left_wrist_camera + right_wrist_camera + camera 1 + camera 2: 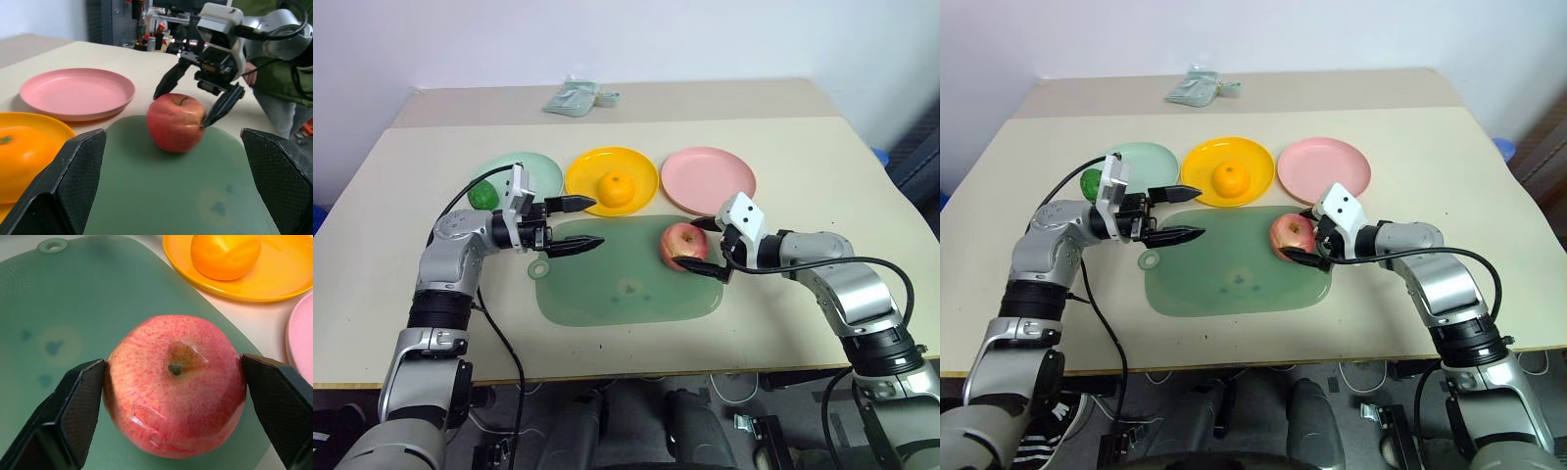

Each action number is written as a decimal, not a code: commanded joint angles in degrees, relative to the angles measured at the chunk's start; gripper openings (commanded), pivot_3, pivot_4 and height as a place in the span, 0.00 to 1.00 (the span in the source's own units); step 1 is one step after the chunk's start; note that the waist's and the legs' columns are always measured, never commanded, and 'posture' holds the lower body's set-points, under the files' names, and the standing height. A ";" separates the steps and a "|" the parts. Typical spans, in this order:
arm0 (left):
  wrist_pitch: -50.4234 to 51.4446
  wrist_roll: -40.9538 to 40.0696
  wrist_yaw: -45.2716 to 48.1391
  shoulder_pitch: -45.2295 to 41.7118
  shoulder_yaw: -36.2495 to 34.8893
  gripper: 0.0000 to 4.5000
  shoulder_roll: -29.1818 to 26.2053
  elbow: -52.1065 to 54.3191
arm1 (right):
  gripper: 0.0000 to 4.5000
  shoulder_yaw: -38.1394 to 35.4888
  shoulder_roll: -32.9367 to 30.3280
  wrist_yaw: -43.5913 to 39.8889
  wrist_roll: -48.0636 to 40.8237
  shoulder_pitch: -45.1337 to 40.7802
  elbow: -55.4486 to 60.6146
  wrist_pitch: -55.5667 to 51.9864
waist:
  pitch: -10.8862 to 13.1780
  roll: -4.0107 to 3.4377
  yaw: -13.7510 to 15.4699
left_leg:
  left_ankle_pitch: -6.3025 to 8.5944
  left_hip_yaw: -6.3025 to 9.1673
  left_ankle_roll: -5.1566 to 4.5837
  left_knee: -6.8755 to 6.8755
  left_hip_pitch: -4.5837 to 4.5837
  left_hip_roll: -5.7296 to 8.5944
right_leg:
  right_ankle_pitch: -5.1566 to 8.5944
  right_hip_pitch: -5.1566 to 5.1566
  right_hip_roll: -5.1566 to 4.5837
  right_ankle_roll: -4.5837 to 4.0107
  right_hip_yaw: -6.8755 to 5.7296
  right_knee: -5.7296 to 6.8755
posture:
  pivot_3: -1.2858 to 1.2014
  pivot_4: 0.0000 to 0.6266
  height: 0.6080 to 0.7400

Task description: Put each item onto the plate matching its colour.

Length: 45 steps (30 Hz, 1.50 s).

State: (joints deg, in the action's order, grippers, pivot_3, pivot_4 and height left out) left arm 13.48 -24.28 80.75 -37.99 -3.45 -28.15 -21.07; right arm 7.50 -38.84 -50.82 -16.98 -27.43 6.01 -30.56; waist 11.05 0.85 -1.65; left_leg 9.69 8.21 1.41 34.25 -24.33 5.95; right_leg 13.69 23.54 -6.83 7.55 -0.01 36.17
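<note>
Red with yellow flecks, the apple (175, 384) sits on the right-hand part of the flat green mat (617, 284), and the right end effector (708, 249) straddles it, one black finger on each side. In the right wrist view both fingers (78, 404) lie against the apple's skin, but the right end effector is only starting to close on the apple, which rests on the mat. The left wrist view shows the same end effector from across the mat, with one fingertip at the apple's flank and the other arched over its far side. The pink plate (708, 179) lies just beyond the apple, near the mat's far right corner, and carries nothing. The orange (618, 188) rests in the middle of the yellow plate (611, 179), which sits between the pink plate and the pale green plate (521, 174). The small dark green fruit (483, 195) lies on the near left edge of the pale green plate, partly hidden behind the left arm. The left end effector (588, 224) hovers over the mat's far left corner, pointing towards the apple, its fingers spread wide and released, with nothing between them. The orange lies just past its upper fingertip, and the apple is well apart from it across the mat. A small pale packet (573, 96) lies at the far edge of the table (822, 323).
</note>
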 commanded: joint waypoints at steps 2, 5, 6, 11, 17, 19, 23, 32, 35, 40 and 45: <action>-0.43 -0.87 -0.58 -0.13 -0.30 1.00 -0.70 2.07 | 0.61 -0.86 0.69 0.28 0.17 -0.68 -0.96 -0.36 | -0.01 0.02 0.35 | 0.00 0.00 0.00 0.00 0.03 -0.01 | 0.00 -0.03 0.00 -0.01 0.00 -0.01 | 0.52 0.24 1.00; -1.16 -0.98 -1.00 -0.41 -0.63 1.00 -0.41 1.57 | 0.61 -4.20 2.94 1.38 -2.92 -2.78 -1.50 -1.60 | -0.01 0.02 0.60 | 0.00 -0.02 0.00 0.00 0.03 -0.02 | 0.00 -0.03 0.00 -0.01 0.02 -0.02 | 0.52 0.24 1.00; -1.38 -1.05 -1.18 -0.51 -0.76 1.00 -0.30 1.37 | 0.61 -5.24 3.66 1.58 -3.84 -3.50 -1.64 -1.99 | -0.01 0.02 0.63 | 0.00 -0.02 0.00 0.00 0.03 -0.02 | 0.00 -0.02 0.00 -0.01 0.03 -0.02 | 0.52 0.24 1.00; -5.95 -0.72 -4.59 -2.39 -2.33 1.00 1.61 -1.29 | 0.61 -11.71 9.04 9.76 -4.57 -12.09 -9.07 0.03 | 0.01 -0.01 0.71 | -0.01 -0.04 0.01 0.00 0.00 -0.01 | -0.01 0.05 0.00 -0.02 0.06 -0.01 | 0.52 0.24 1.00; -8.31 -0.78 -7.01 -3.85 -1.98 1.00 3.64 -3.22 | 0.61 -12.39 9.97 23.26 6.27 -23.86 -32.43 14.52 | 0.00 -0.01 0.97 | -0.02 -0.10 0.02 -0.01 -0.01 0.05 | -0.02 0.05 0.00 -0.03 0.05 0.00 | 0.52 0.24 1.00; -9.21 0.20 -9.06 -4.30 -1.77 1.00 4.20 -3.89 | 0.61 -12.61 11.24 23.59 6.93 -26.10 -39.11 18.22 | 0.00 -0.01 0.85 | -0.02 -0.15 0.02 -0.03 -0.02 0.08 | -0.02 0.04 0.00 -0.03 0.04 -0.01 | 0.52 0.24 1.00; -11.32 0.80 -10.95 -4.51 -1.53 1.00 4.90 -4.68 | 0.61 -11.51 12.78 23.39 9.77 -28.99 -49.57 25.94 | 0.01 -0.02 0.16 | -0.02 -0.19 0.02 -0.08 -0.01 0.08 | -0.02 0.07 0.02 -0.03 0.05 0.01 | 0.52 0.24 1.00; -16.46 2.74 -13.53 -3.04 -1.20 1.00 5.51 -7.76 | 0.93 -11.23 13.96 19.64 11.08 -31.82 -60.48 31.27 | 0.02 -0.03 -0.96 | -0.04 -0.17 0.02 -0.10 -0.01 0.08 | -0.03 0.10 0.03 -0.03 0.07 0.07 | 0.52 0.24 1.00; -16.41 2.53 -13.37 -2.60 -0.97 1.00 5.58 -7.01 | 0.99 -12.16 13.88 19.83 10.61 -32.01 -59.76 31.80 | 0.02 -0.03 -0.94 | -0.04 -0.17 0.02 -0.09 -0.01 0.08 | -0.03 0.09 0.03 -0.03 0.07 0.07 | 0.52 0.24 1.00; -14.91 2.01 -13.59 -2.47 -0.97 1.00 5.17 -4.79 | 0.99 -16.39 13.83 18.19 5.68 -31.64 -54.64 30.98 | 0.02 -0.04 -0.91 | -0.03 -0.15 0.02 -0.08 -0.01 0.08 | -0.03 0.10 0.02 -0.03 0.08 0.08 | 0.52 0.24 1.00; -12.55 -0.50 -10.96 -2.17 -2.12 1.00 3.38 -2.47 | 0.99 -18.72 13.94 8.28 -5.01 -23.74 -34.44 22.69 | 0.02 -0.04 -0.90 | -0.03 -0.09 0.02 -0.11 -0.01 0.07 | -0.03 0.10 0.02 -0.02 0.08 0.07 | 0.52 0.24 1.00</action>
State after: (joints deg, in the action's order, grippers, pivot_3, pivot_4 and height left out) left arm 0.34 -22.95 68.67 -40.15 -4.08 -23.67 -26.09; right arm -10.32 -24.74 -39.10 -17.67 -53.23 -35.87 -4.54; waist 11.07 0.81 -2.55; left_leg 9.66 8.13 1.43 34.15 -24.33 6.00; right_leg 13.66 23.64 -6.80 7.53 0.07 36.25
